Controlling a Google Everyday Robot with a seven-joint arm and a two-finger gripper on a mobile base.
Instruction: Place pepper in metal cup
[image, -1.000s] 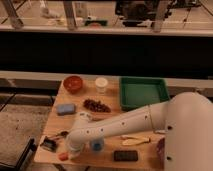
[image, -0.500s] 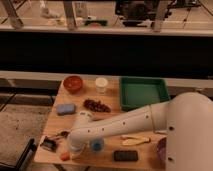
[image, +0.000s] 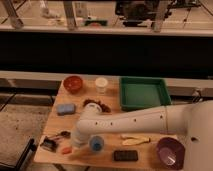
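The pepper (image: 66, 149), small and red-orange, is held a little above the wooden table (image: 55, 125) near its front left corner. My gripper (image: 74, 144) is a little above the table at the pepper's right end, shut on it. The white arm reaches in from the right across the table's front half. A small dark object (image: 48, 144) to the left of the pepper looks like the metal cup, close to the table's left edge.
A small blue cup (image: 96, 144) stands just right of the gripper. Behind are a red bowl (image: 73, 83), a white cup (image: 101, 84), a green tray (image: 142, 93), a blue sponge (image: 65, 108) and a dark cluster (image: 95, 105). A pale banana shape (image: 134, 140), a black block (image: 125, 155) and a purple bowl (image: 169, 151) lie front right.
The arm has moved up and a little right with the pepper; the other objects stay in nearly the same place. The gripper has closed on the pepper.
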